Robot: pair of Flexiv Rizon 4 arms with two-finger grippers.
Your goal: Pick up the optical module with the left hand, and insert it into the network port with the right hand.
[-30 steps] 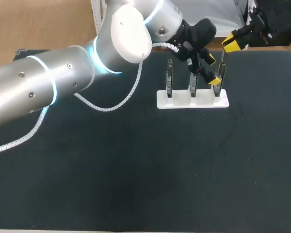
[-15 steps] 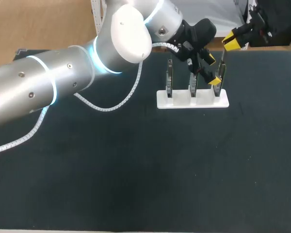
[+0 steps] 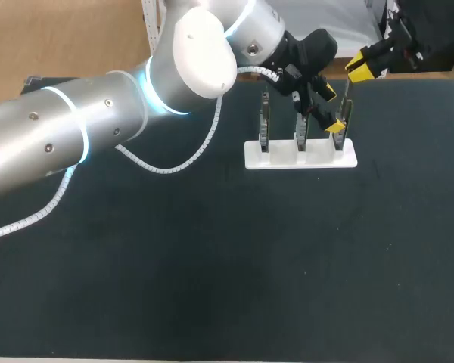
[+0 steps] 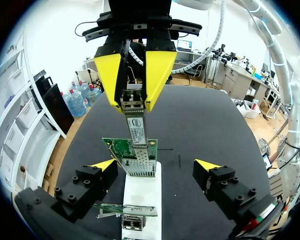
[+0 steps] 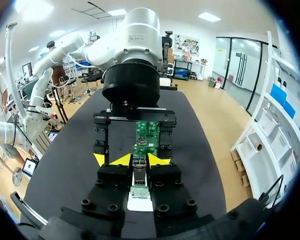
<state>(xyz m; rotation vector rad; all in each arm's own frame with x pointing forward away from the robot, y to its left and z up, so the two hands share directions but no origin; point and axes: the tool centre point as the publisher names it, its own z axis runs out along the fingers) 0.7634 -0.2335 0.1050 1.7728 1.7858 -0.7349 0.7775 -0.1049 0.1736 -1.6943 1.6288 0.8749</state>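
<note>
Silver and white, the left arm (image 3: 60, 128) comes in from 9 o'clock of the head view and reaches across the black table (image 3: 212, 265) toward 1 o'clock. The left gripper (image 3: 332, 109) is released. Its yellow fingertips (image 4: 105, 165) stand wide apart on either side of the white base (image 3: 300, 153), and neither touches anything.

The base lies at about 1 o'clock from the table's middle and carries three upright circuit boards in a row. Going left to right, these are the first board (image 3: 265, 121), the middle board (image 3: 301, 130) and the right-hand board (image 3: 342, 117). In the left wrist view the right-hand board shows green, straight ahead between the open fingers, with the network port (image 4: 139, 167) as a metal cage on it.

The optical module (image 4: 136, 127) stands upright above that port, its lower end lying against the board and reaching the cage's mouth. How deep it sits inside cannot be told.

The right gripper (image 3: 361, 68) enters from 2 o'clock of the head view, just above the right-hand board. It is clenched on the module's upper end, with one yellow finger on each side. In the right wrist view the module sits between this gripper's own tips, with the green board directly ahead and the left gripper's black body beyond it.
</note>
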